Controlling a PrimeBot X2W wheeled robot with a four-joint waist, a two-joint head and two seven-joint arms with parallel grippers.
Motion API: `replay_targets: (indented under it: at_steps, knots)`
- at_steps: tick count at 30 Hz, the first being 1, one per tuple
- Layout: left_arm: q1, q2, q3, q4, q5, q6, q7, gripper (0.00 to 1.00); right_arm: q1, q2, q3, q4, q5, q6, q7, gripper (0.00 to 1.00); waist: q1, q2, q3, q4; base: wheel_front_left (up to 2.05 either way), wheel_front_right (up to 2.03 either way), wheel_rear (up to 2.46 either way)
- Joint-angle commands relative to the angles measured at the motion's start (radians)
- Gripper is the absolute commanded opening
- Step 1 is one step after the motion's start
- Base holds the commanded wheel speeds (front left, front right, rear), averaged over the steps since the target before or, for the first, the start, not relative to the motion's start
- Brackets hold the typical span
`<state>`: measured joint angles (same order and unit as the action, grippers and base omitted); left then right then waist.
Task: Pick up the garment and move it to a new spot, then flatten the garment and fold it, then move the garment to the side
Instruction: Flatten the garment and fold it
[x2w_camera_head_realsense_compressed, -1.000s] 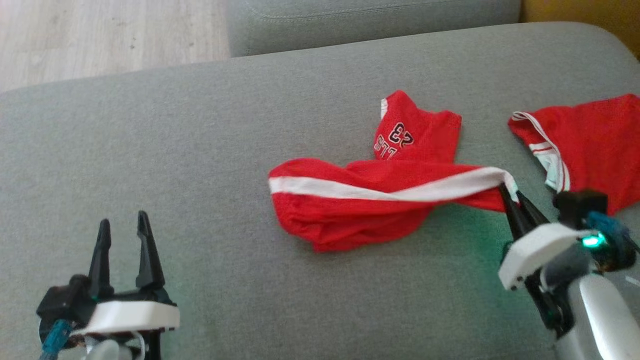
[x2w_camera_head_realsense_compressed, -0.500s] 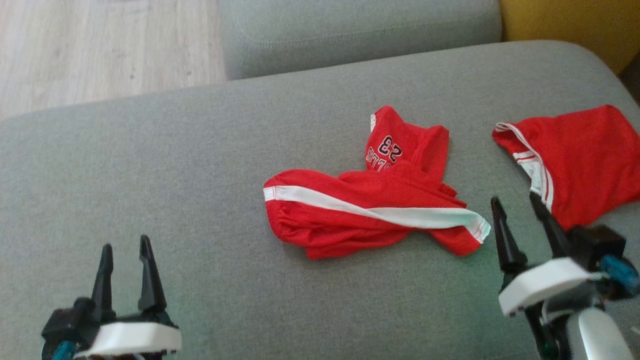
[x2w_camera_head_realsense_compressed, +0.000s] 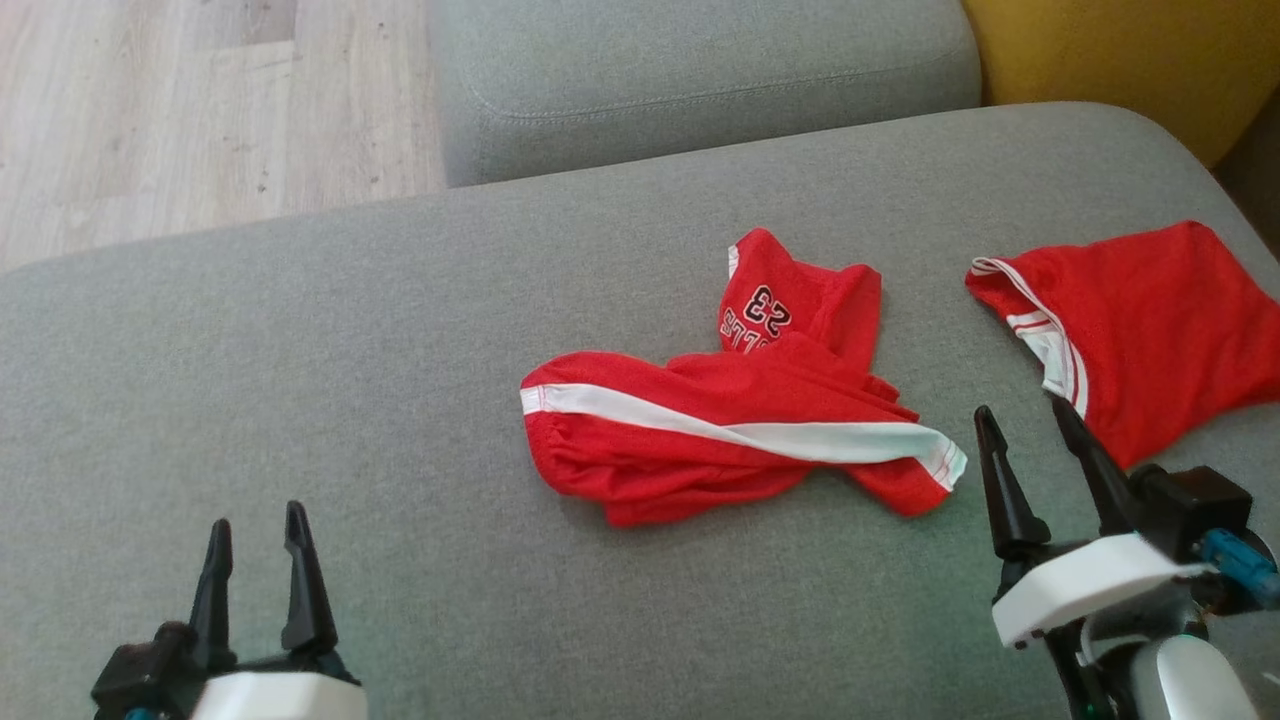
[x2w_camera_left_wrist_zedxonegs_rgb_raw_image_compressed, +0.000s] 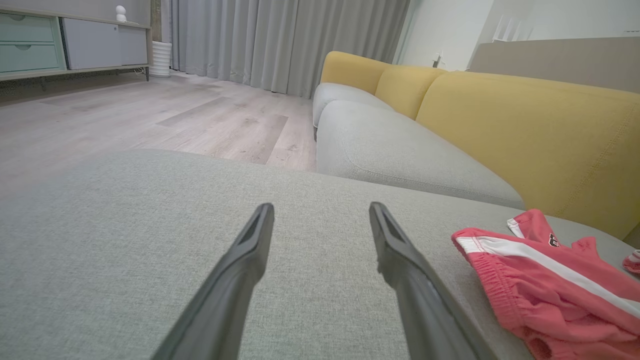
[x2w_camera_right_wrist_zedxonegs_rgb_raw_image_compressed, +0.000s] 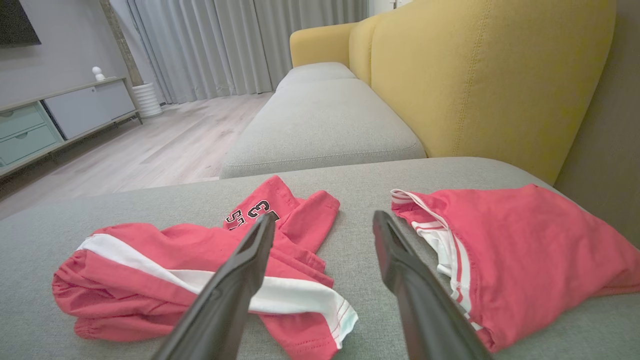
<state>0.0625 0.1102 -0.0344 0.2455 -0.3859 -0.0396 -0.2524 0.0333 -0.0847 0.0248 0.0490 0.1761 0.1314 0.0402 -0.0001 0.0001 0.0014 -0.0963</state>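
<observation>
The shorts (x2w_camera_head_realsense_compressed: 720, 440), stretched crosswise on the sofa (x2w_camera_head_realsense_compressed: 300, 350), are seen just left of the right hand (x2w_camera_head_realsense_compressed: 1022, 410), spread and empty.

Head view steeply down on cushion (x2w_camera_head_realsense_compressed: 400, 350), wrist views low, all sharing crumpled garment (x2w_camera_head_realsense_compressed: 720, 440)

The left hand (x2w_camera_head_realsense_compressed: 257, 520) and right hand (x2w_camera_head_realsense_compressed: 1021, 410) each have two long, tapering black fingers (x2w_camera_head_realsense_compressed: 1003, 495) on a white moulded housing (x2w_camera_head_realsense_compressed: 1090, 585). The right also has a blue connector (x2w_camera_head_realsense_compressed: 1238, 562) and a pale grey forearm (x2w_camera_head_realsense_compressed: 1190, 680).
</observation>
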Motion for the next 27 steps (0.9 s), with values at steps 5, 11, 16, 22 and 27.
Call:
replay_targets:
  at_steps: [5, 11, 16, 22, 27]
  knots:
    - [-0.049, 0.002, 0.008, -0.039, 0.015, -0.002, 0.007, 1.00, -0.028, -0.002, 0.031, -0.045, 0.009, -0.001, 0.000, 1.00, 0.0001, -0.0001, 0.017, 0.001, 0.00, 0.00, 0.00]
    - [-0.208, -0.022, -0.145, 0.011, 0.020, -0.057, 0.143, 1.00, -0.049, -0.001, 0.042, -0.054, 0.015, -0.001, 0.002, 1.00, 0.0001, -0.0001, 0.068, 0.011, 0.00, 0.00, 0.00]
    - [-0.364, -0.051, -0.221, 0.137, -0.052, -0.061, 0.280, 1.00, -0.084, 0.003, 0.069, -0.056, 0.015, -0.001, 0.002, 1.00, 0.0001, -0.0001, 0.122, -0.008, 0.00, 0.00, 0.00]
    - [-0.472, -0.059, -0.258, 0.248, -0.157, -0.029, 0.383, 1.00, -0.123, 0.007, 0.097, -0.043, 0.017, -0.001, -0.011, 1.00, 0.0001, -0.0001, 0.169, -0.048, 0.00, 0.00, 0.00]
    - [-0.503, -0.060, -0.288, 0.276, -0.234, -0.028, 0.390, 1.00, -0.134, 0.009, 0.097, -0.026, 0.021, -0.001, -0.025, 1.00, 0.0001, -0.0001, 0.185, -0.070, 0.00, 0.00, 0.00]
